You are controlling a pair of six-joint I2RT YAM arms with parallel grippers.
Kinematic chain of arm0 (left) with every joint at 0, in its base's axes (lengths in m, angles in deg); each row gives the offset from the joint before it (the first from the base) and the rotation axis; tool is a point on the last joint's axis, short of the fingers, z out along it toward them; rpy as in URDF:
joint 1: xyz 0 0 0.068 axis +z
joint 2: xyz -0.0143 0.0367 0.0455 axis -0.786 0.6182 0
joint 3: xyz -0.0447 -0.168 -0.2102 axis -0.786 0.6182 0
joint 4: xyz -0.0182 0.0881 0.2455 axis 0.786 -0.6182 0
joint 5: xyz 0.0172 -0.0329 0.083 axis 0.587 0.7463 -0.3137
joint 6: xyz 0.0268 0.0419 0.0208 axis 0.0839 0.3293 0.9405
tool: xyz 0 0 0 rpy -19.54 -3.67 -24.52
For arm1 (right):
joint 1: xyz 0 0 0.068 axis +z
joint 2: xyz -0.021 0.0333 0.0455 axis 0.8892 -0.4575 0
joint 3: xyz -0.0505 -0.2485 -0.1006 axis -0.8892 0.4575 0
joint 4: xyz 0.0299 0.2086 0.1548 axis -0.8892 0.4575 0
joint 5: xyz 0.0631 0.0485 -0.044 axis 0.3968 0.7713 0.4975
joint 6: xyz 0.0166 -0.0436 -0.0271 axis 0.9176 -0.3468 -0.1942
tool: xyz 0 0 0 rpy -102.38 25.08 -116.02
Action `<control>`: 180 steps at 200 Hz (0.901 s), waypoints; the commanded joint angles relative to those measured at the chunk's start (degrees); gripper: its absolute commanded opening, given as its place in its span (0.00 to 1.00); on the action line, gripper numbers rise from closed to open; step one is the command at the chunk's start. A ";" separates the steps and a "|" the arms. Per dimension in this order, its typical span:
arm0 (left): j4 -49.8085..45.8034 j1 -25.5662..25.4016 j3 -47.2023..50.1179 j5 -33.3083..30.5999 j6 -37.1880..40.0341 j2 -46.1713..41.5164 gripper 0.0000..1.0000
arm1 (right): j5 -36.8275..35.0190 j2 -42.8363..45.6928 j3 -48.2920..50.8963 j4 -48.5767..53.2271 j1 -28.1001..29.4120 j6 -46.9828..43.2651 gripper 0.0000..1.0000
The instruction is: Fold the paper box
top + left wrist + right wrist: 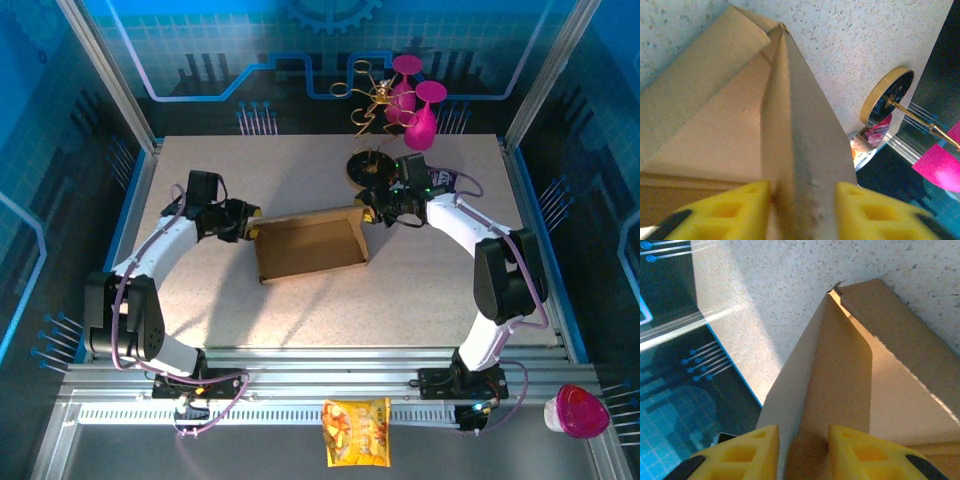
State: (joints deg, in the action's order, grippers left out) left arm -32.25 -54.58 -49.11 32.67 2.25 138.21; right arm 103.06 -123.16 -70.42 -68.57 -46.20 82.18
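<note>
The paper box (310, 248) sits near the middle of the speckled tabletop (300, 170) in the top view. It is an open brown tray with raised walls, its long sides running left to right and tilted slightly up toward the right. The left end effector (250, 226) meets the box at its left wall. The right end effector (366, 212) meets it at the upper right corner, so the 2 arms bracket the box from either side.

In the left wrist view the 2 yellow fingers (735, 212) stand apart at the bottom of the frame with a wall of the box rising between them. The cardboard reaches both fingers, but whether they press on it cannot be told. The right wrist view shows the same arrangement — yellow fingers (865, 452) parted at the bottom edge, with a box wall running up between them to a corner near the top centre. There too, a firm clamp cannot be told.

Toward the top of the top view stands a round dark stand (368, 168) with gold wire rising from it, and pink glasses (418, 110) just beyond. A snack bag (357, 432) lies at the bottom centre — and a pink-lidded cup (577, 410) at the lower right.
</note>
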 commanded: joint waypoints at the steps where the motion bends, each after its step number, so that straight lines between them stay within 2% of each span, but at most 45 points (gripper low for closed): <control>1: -5.86 0.64 -2.01 2.63 7.70 0.05 0.49 | 0.22 -0.28 -2.05 5.45 0.89 -6.90 0.32; 32: -11.15 1.26 -2.28 0.82 14.02 -0.62 0.58 | -0.97 0.00 -1.70 7.69 1.17 -10.55 0.32; 60: -15.86 1.53 -3.48 -2.29 19.93 -0.62 0.59 | -2.00 0.54 -0.81 8.22 1.74 -11.79 0.31; 118: -21.43 1.53 -5.66 -8.41 29.41 -0.46 0.54 | -5.13 1.44 -0.72 11.66 2.58 -16.00 0.33; 180: -19.15 1.01 -0.59 -8.27 31.67 -0.51 0.48 | -8.91 4.99 2.27 11.66 2.58 -19.73 0.44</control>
State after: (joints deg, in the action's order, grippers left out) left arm -50.52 -53.44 -51.95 25.65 31.17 138.23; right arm 97.40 -122.57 -69.80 -58.91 -44.30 65.65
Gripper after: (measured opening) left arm 0.483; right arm 0.421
